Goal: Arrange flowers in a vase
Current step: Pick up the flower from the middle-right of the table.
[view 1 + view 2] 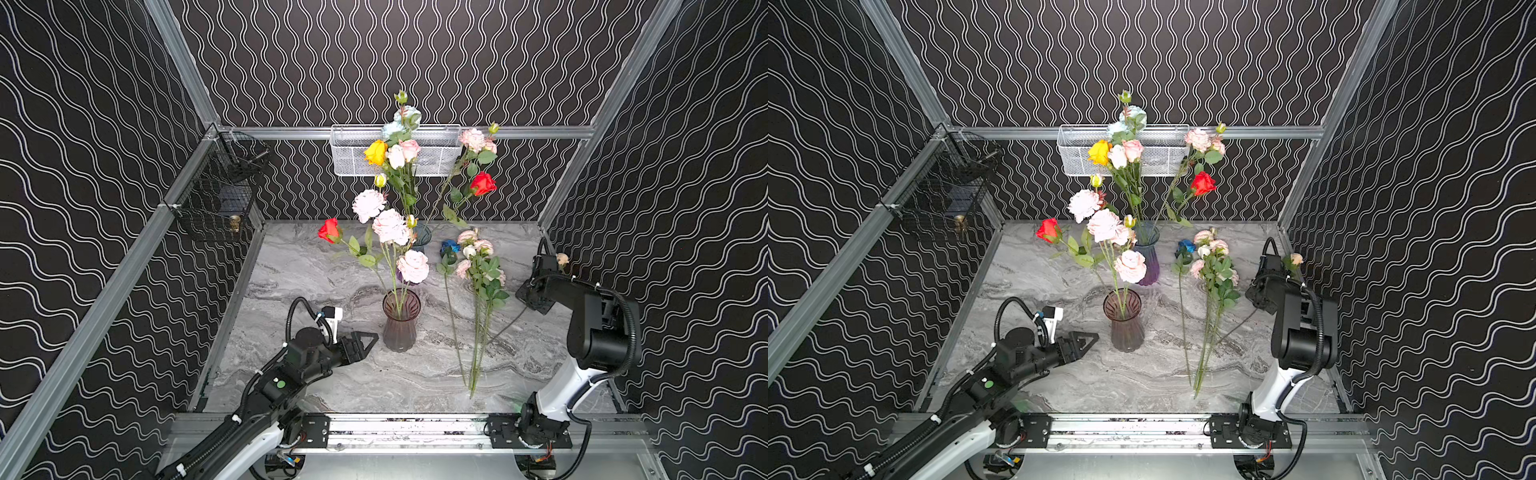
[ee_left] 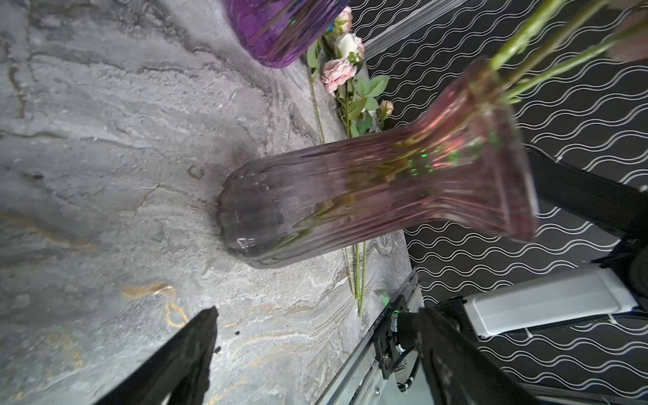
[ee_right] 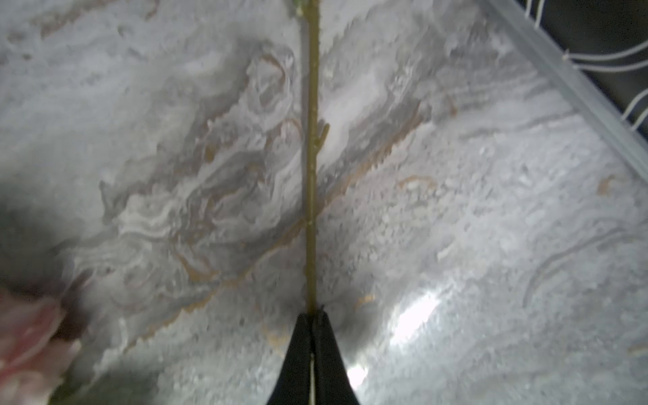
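A ribbed pink glass vase [image 1: 400, 322] [image 2: 368, 196] stands mid-table holding pale pink peonies [image 1: 390, 226] and a red rose [image 1: 329, 230]. My left gripper [image 1: 368, 341] [image 2: 322, 354] hovers just left of it, open and empty. Loose flowers [image 1: 478, 270] lie on the table to the right, stems toward the front. My right gripper [image 1: 531, 305] is down at the right wall. In the right wrist view its fingertips [image 3: 311, 315] are shut on one thin green stem [image 3: 311, 175] lying on the marble. A small peach bloom [image 1: 562, 258] shows just behind that wrist.
A blue-purple vase [image 1: 1148, 257] at the back holds yellow, white, pink and red flowers [image 1: 395, 156]. A white mesh basket [image 1: 436, 153] hangs on the back wall and a black wire basket [image 1: 216, 195] on the left wall. Aluminium rails edge the marble table [image 1: 311, 382].
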